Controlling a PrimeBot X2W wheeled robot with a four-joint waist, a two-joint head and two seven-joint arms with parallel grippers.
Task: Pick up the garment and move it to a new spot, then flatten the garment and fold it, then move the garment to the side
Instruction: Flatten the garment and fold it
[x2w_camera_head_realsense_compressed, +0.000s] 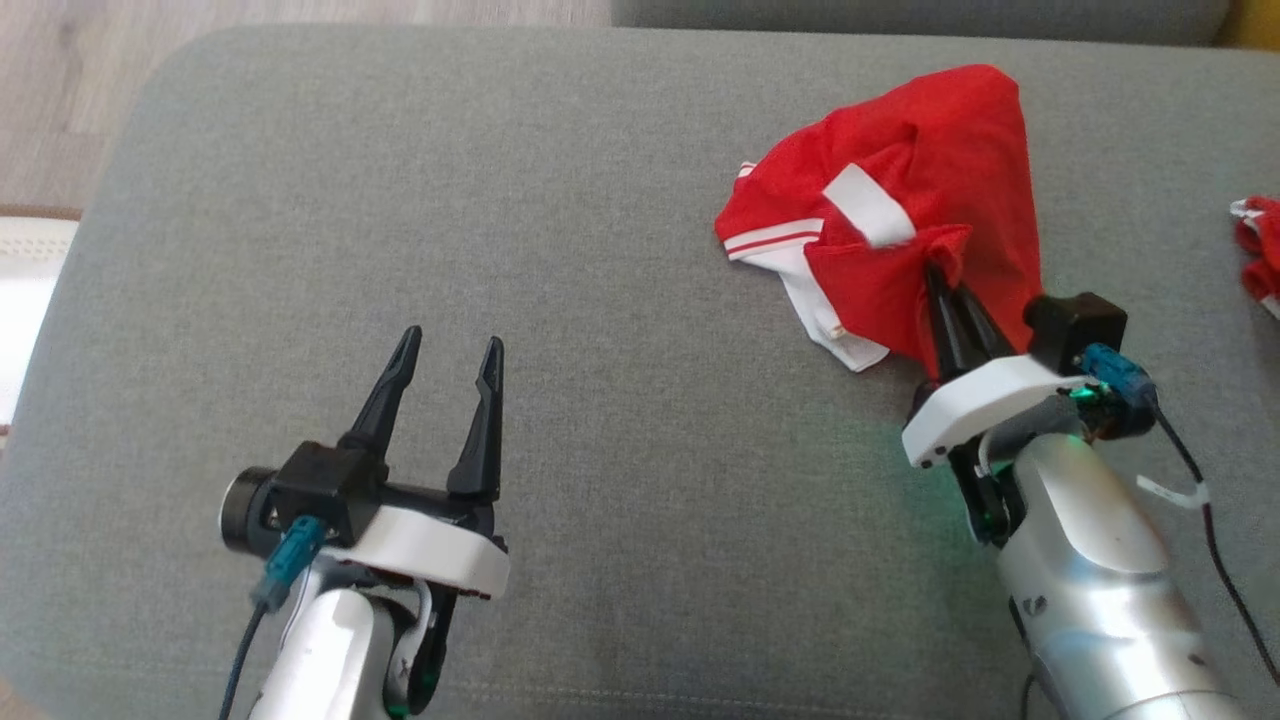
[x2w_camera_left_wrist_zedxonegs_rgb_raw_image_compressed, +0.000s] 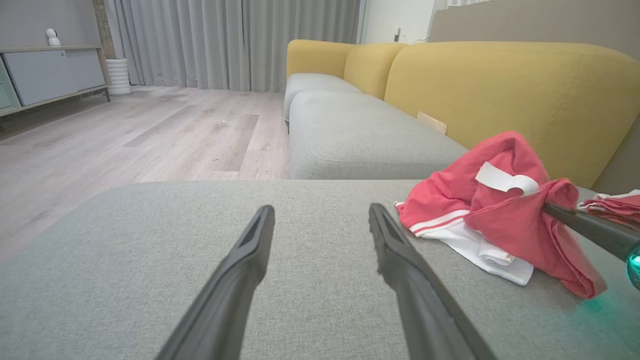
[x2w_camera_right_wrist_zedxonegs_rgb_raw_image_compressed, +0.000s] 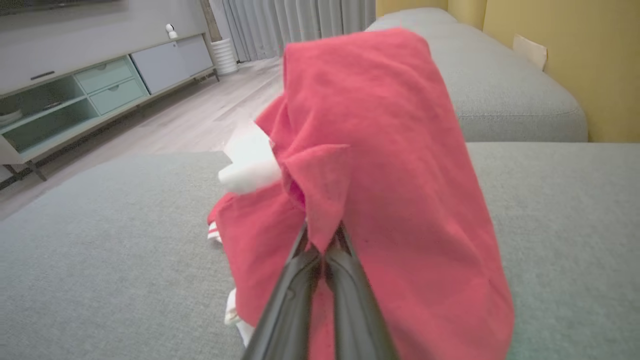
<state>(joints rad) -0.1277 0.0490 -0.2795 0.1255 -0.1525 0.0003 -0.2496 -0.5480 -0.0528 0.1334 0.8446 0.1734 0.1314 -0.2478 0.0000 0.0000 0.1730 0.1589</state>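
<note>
Grey woven-fabric sofa seat (x2w_camera_head_realsense_compressed: 600, 250), pale wood-plank floor (x2w_camera_head_realsense_compressed: 60, 90) upper left; right gripper (x2w_camera_head_realsense_compressed: 940, 285) jaws clamped on crumpled red-and-white cloth garment (x2w_camera_head_realsense_compressed: 900, 170), left gripper (x2w_camera_head_realsense_compressed: 450, 348) jaws apart.

Grey cushioned seat (x2w_camera_head_realsense_compressed: 600, 200), yellow-backed sofa (x2w_camera_left_wrist_zedxonegs_rgb_raw_image_compressed: 500, 85) beyond, pale wood floor (x2w_camera_left_wrist_zedxonegs_rgb_raw_image_compressed: 150, 135), grey curtains (x2w_camera_left_wrist_zedxonegs_rgb_raw_image_compressed: 225, 40), low sideboard (x2w_camera_right_wrist_zedxonegs_rgb_raw_image_compressed: 100, 85).

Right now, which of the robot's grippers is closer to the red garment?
Right. The right gripper is shut on a fold of the red garment; the left gripper stands open above the grey cushion, off to the garment's left.
</note>
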